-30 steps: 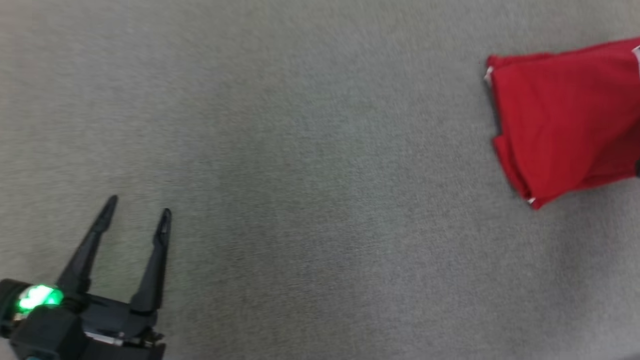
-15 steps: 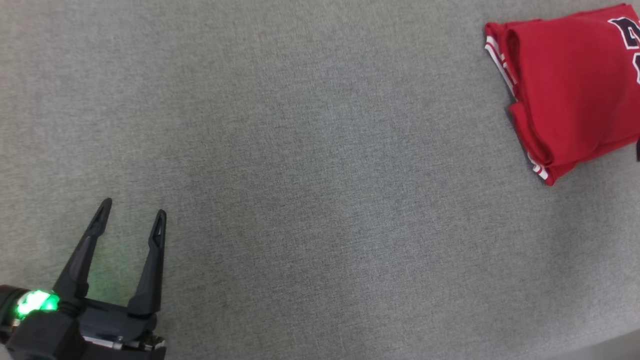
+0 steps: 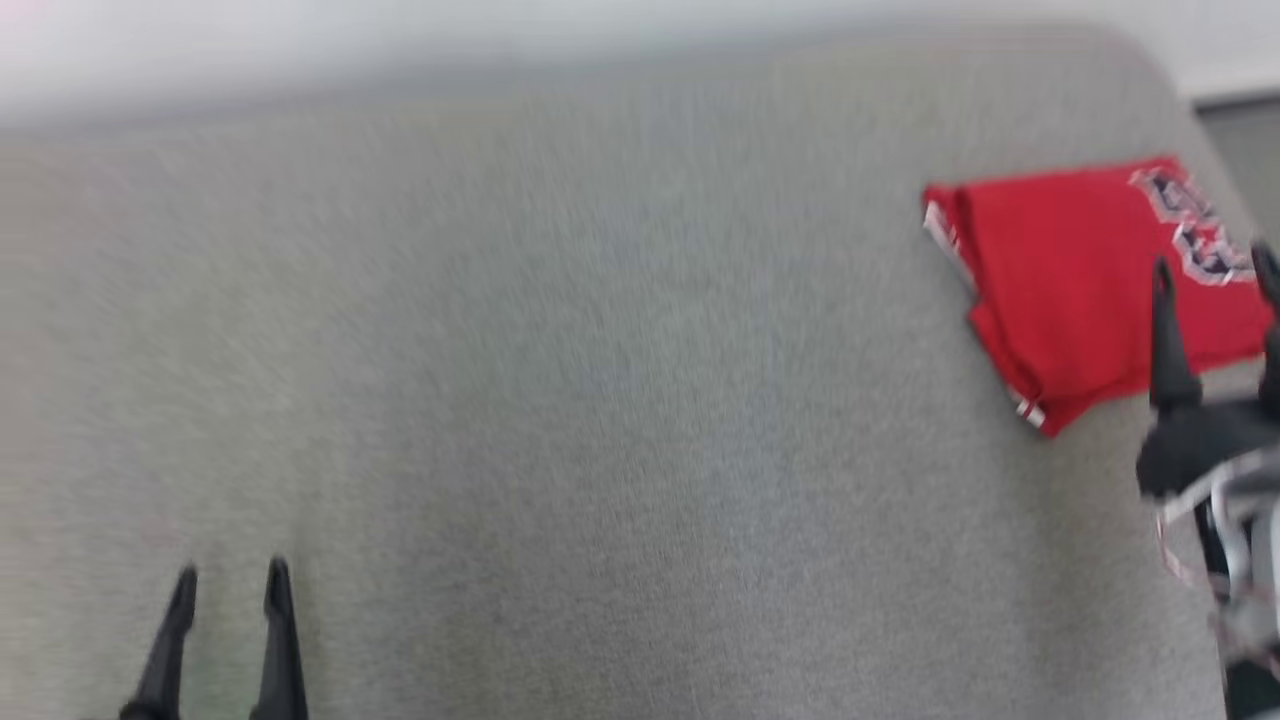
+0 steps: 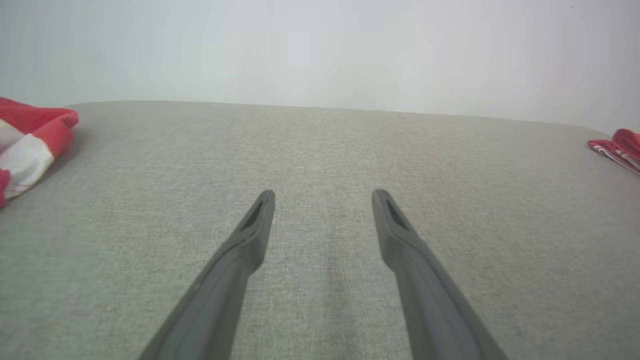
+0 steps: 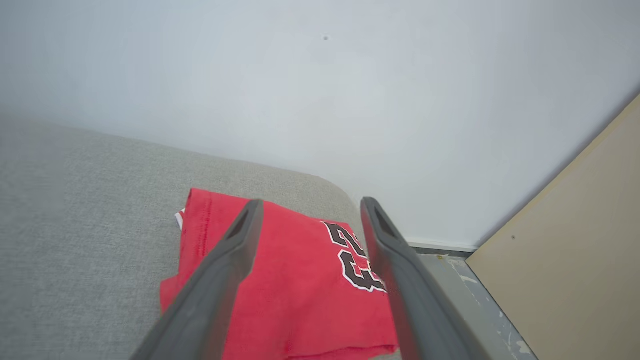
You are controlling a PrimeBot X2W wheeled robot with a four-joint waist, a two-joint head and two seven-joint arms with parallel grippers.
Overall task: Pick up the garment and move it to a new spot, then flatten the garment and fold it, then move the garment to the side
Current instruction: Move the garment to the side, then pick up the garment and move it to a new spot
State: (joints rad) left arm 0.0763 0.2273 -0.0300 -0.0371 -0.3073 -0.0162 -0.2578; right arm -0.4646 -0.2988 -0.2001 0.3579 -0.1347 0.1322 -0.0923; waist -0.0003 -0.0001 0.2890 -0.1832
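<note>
Cloth garment, matt woven surface

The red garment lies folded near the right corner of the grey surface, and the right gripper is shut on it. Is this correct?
Not entirely. The right gripper is not shut on the red garment: the right wrist view shows its jaws open, pinching no cloth. The garment does lie folded near the right corner of the grey surface.

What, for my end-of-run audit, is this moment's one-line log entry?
garment: folded, right side of grey surface | left gripper: open, empty | right gripper: open, empty, at garment
</note>
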